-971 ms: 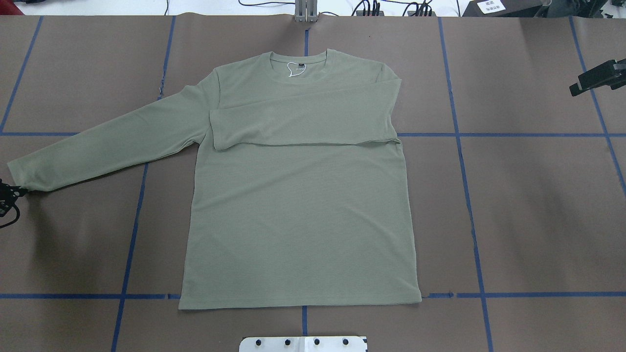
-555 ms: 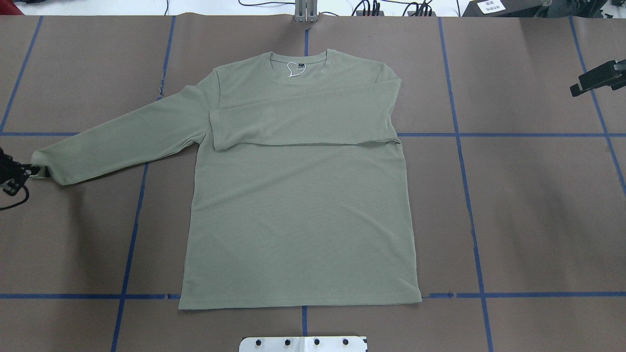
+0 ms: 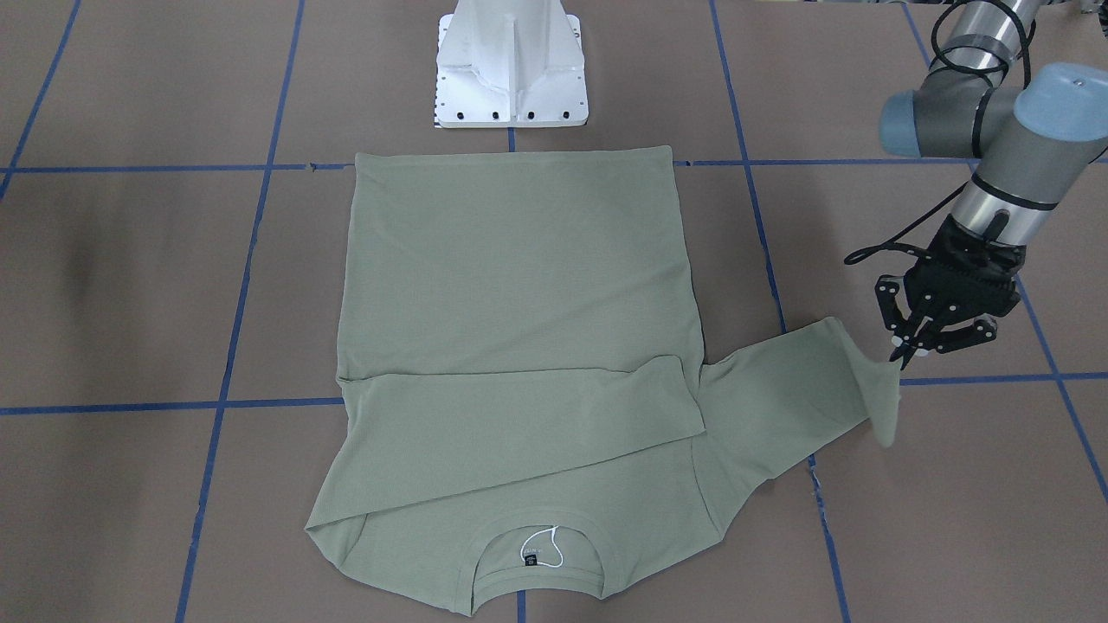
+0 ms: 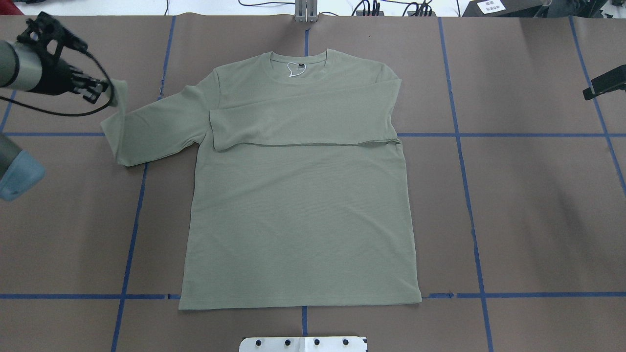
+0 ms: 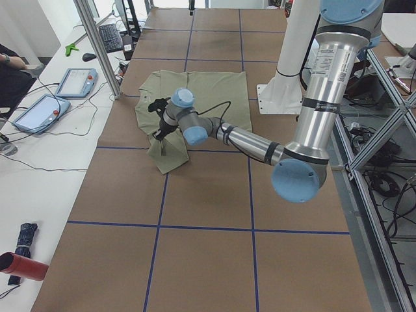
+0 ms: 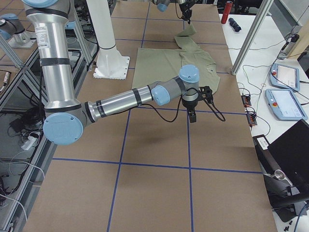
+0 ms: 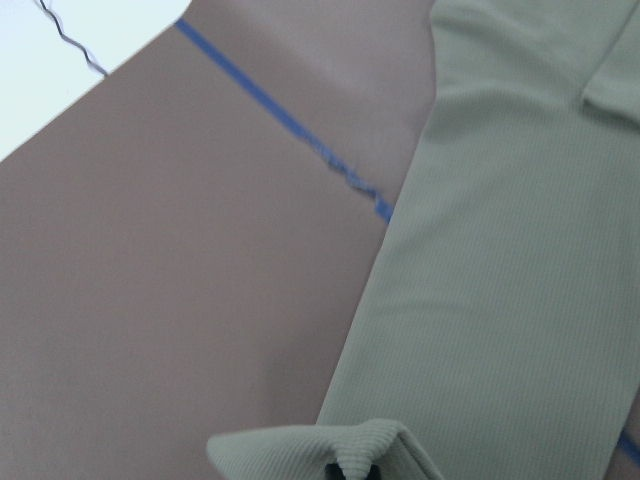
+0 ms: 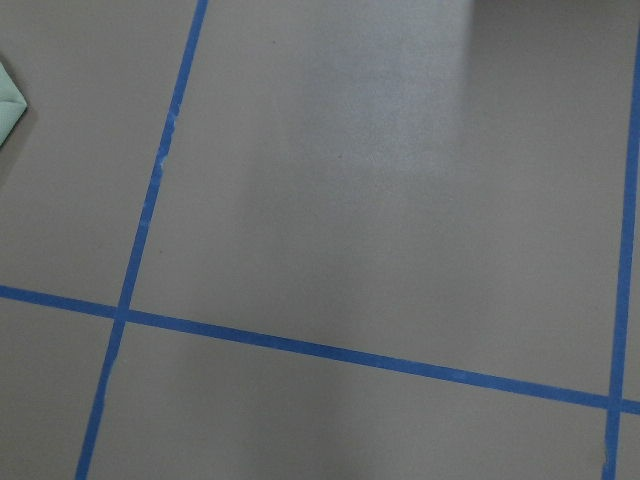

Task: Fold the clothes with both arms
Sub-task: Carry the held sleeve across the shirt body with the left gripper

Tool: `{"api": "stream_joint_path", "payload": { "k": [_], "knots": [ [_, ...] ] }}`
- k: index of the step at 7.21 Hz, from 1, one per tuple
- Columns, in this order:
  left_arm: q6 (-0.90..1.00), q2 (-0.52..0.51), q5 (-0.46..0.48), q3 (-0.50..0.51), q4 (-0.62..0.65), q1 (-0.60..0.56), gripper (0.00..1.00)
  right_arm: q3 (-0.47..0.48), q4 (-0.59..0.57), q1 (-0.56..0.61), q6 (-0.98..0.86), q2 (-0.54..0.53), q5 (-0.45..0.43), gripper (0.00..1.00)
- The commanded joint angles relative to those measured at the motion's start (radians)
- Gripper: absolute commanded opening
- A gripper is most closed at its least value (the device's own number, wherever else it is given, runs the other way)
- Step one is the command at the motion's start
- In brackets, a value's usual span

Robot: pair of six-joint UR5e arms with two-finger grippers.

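Now the shirt lies flat in the middle of the table, collar toward the top of the overhead frame and hem toward the bottom. One sleeve is folded across the chest. The other sleeve runs out to the upper left, and its cuff is raised off the table. The left gripper has its fingers closed tight on that cuff, and bunched cloth shows at the bottom edge of the left wrist view. The right gripper sits at the right edge of the overhead frame, well apart from the shirt. Its wrist view shows only bare table and blue tape lines, so I cannot tell how far its fingers are open.
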Motion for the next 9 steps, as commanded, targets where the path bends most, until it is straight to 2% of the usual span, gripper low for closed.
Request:
{"api": "stream_joint_path", "payload": {
  "k": [1, 2, 3, 5, 6, 8, 9],
  "knots": [
    [-0.162, -0.238, 0.004, 0.01, 0.217, 0.05, 0.0, 0.0, 0.001, 0.005, -0.003, -0.015, 0.0, 1.0],
    [-0.227, -0.308, 0.01, 0.048, 0.226, 0.093, 0.0, 0.0, 0.001, 0.006, -0.004, -0.017, 0.0, 1.0],
    [-0.296, -0.412, 0.013, 0.129, 0.232, 0.126, 0.0, 0.002, 0.001, 0.008, -0.003, -0.017, -0.002, 1.0],
    [-0.446, -0.624, 0.091, 0.324, 0.226, 0.237, 0.0, 0.003, 0.001, 0.009, -0.003, -0.02, -0.002, 1.0],
    [-0.474, -0.697, 0.097, 0.399, 0.218, 0.271, 0.0, 0.002, 0.001, 0.011, -0.003, -0.02, -0.002, 1.0],
    [-0.479, -0.751, 0.14, 0.455, 0.18, 0.335, 0.0, 0.003, 0.003, 0.012, -0.001, -0.023, -0.003, 1.0],
    [-0.479, -0.768, 0.142, 0.502, 0.113, 0.363, 0.0, 0.002, 0.003, 0.012, -0.001, -0.023, -0.011, 1.0]
  ]
}}
